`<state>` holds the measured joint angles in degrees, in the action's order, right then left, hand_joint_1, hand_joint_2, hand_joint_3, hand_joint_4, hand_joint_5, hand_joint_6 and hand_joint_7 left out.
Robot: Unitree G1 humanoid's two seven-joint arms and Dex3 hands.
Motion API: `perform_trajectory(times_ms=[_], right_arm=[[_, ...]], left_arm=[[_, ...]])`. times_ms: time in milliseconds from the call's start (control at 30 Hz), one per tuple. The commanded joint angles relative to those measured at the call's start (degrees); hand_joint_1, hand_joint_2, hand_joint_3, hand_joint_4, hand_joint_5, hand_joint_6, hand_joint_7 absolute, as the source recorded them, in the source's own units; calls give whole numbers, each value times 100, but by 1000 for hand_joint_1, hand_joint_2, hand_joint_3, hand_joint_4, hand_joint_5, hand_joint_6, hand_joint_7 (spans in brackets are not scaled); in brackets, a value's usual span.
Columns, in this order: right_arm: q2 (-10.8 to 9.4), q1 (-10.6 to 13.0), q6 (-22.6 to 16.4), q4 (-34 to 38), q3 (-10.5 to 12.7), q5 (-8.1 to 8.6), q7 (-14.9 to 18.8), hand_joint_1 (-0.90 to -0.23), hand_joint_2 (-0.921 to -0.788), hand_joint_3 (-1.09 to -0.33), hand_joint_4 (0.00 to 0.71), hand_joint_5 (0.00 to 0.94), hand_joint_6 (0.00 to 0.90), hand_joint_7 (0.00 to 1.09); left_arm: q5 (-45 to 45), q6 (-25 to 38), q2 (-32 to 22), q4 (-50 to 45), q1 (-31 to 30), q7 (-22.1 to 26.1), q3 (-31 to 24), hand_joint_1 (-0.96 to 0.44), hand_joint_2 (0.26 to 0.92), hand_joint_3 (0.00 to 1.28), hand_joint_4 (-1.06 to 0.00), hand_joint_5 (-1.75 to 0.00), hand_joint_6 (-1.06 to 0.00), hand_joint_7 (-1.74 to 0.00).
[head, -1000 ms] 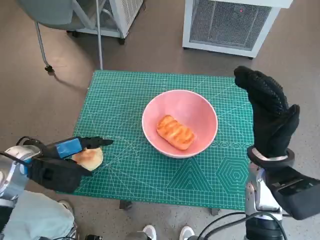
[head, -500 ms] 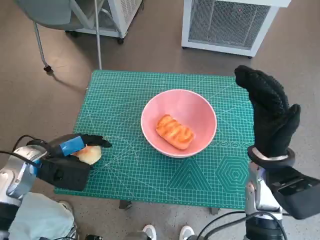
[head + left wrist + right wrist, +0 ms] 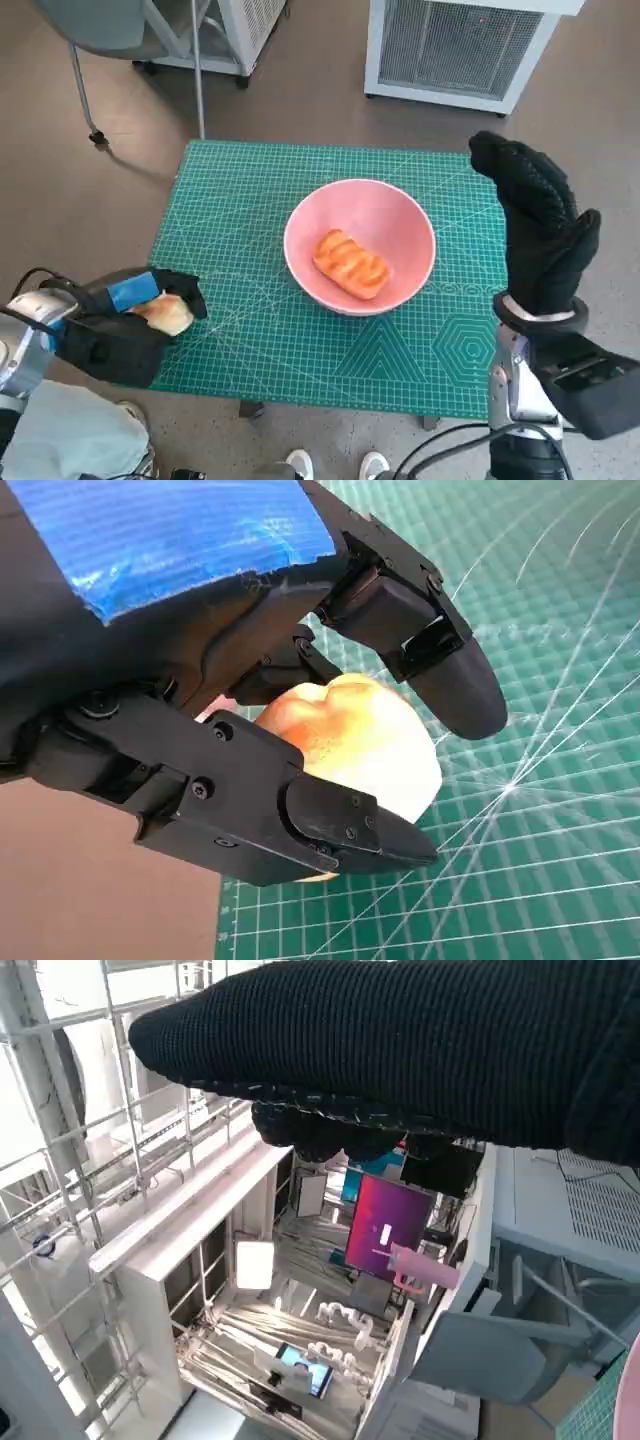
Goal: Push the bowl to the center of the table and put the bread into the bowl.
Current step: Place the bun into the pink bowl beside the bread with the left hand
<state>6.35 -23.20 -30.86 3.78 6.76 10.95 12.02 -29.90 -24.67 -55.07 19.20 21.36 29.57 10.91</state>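
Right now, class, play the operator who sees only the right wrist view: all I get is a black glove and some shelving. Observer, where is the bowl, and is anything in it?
Observer: The pink bowl sits near the middle of the green mat, with one pastry lying inside it.
Operator: Is any other bread out?
Observer: Yes, a bread roll at the mat's near left corner, with the left hand gripping it between its fingers.
Operator: And my own right hand?
Observer: The right hand stands upright by the mat's right edge, fingers curled, holding nothing, apart from the bowl.
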Motion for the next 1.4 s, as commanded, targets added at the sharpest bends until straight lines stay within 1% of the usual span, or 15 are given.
perform_trajectory(times_ms=[33,200,300,433,567,700,833,933,1067,1300,1400], right_arm=[[-32,80,40,51,1,-46,-59,-476,-921,-670,353,24,-1,733],[-25,61,51,77,7,-15,-44,-478,-921,-670,353,25,-1,732],[-21,39,44,113,11,-9,-36,-480,-921,-669,353,25,-1,732],[-24,11,26,153,1,-28,-36,-480,-921,-668,353,26,-1,733],[-26,-13,4,190,-12,-58,-41,-480,-921,-667,353,26,-1,733],[-25,-33,-13,227,-23,-69,-35,-480,-921,-666,354,27,-1,734],[-18,-10,-30,205,-38,-76,-29,-482,-921,-664,354,27,-1,733],[-8,7,-41,193,-37,-71,-23,-485,-921,-663,354,28,-1,726],[13,26,-62,188,-24,-76,-24,-486,-921,-662,354,28,-1,721],[32,79,-66,129,14,-95,-58,-487,-921,-658,354,29,-1,720],[28,104,-66,101,28,-98,-67,-488,-921,-658,354,29,-1,721]], left_arm=[[491,-22,-138,-420,273,194,-375,0,918,96,-651,-1144,-613,-1248],[860,275,-26,-1043,558,364,-668,1,920,94,-646,-1150,-613,-1246],[963,408,95,-1310,789,365,-744,1,920,90,-631,-1147,-637,-1235],[969,500,391,-1537,1196,220,-720,1,920,85,-631,-1151,-646,-1221],[828,439,839,-1574,1639,-26,-550,1,920,95,-624,-1178,-628,-1219],[641,102,1335,-1248,2103,-341,-264,1,920,98,-625,-1184,-621,-1219],[378,-449,1892,-533,2678,-711,144,0,921,97,-634,-1187,-614,-1215],[214,-795,2171,-39,3000,-928,353,0,921,95,-640,-1183,-612,-1216],[-63,-1091,2518,574,3391,-1201,622,-1,920,85,-656,-1155,-618,-1221],[-550,-1294,3018,1592,3901,-1556,1070,0,920,64,-695,-1097,-630,-1224],[-727,-1265,3147,1929,4038,-1659,1216,-1,921,75,-663,-1101,-639,-1242]])
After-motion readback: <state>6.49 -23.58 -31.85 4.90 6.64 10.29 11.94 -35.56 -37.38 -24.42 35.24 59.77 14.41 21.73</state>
